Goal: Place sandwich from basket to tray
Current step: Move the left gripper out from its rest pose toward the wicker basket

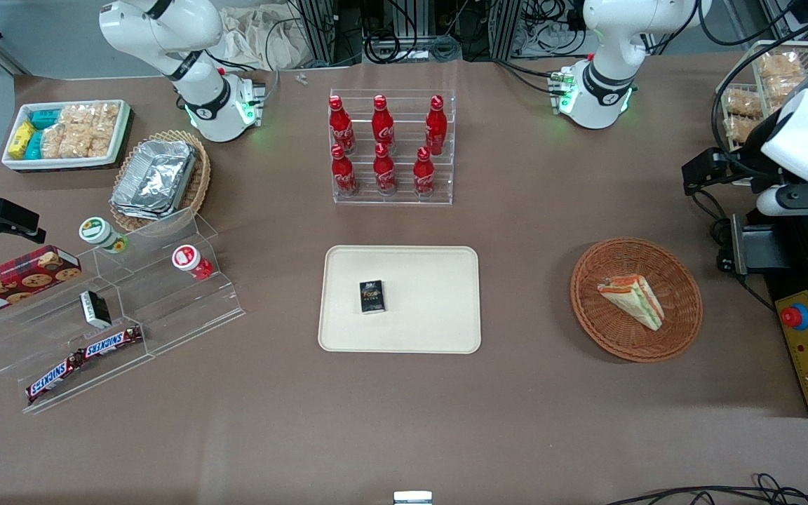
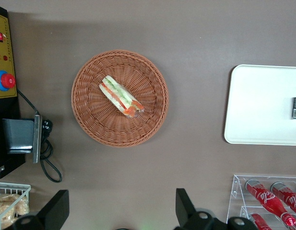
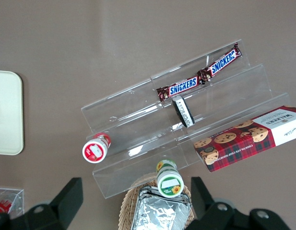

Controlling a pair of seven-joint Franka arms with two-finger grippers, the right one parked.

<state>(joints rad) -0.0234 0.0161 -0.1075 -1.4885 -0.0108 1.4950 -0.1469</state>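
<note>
The left arm's black two-finger gripper point(image 2: 121, 215) hangs high above the brown table point(image 1: 516, 231), fingers point(image 2: 56, 211) spread wide and holding nothing, touching nothing. In the front view the gripper itself is hard to pick out among the dark hardware at the working arm's end of the table. Seen from the wrist camera, bare tabletop lies between the fingers and the round, reddish-brown woven wicker basket point(image 1: 684, 315). The small triangular sandwich point(image 1: 634, 300) of pale bread with orange, red and green filling, in clear wrap, lies on its side near the middle of that basket, with woven floor showing all round it inside the rim. The flat cream-beige rectangular plastic tray point(image 1: 432, 315) sits well apart from the basket, toward the parked arm's end, with a broad strip of bare table between the two. A small black box point(image 1: 372, 296) rests on the tray near its centre; the tray's half nearer the basket is bare. A clear acrylic rack of red cola bottles point(image 1: 391, 147) stands farther from the front camera than the tray. A yellow control panel with a red button point(image 1: 807, 344) lies just beside the basket, at the table's working-arm end.
</note>
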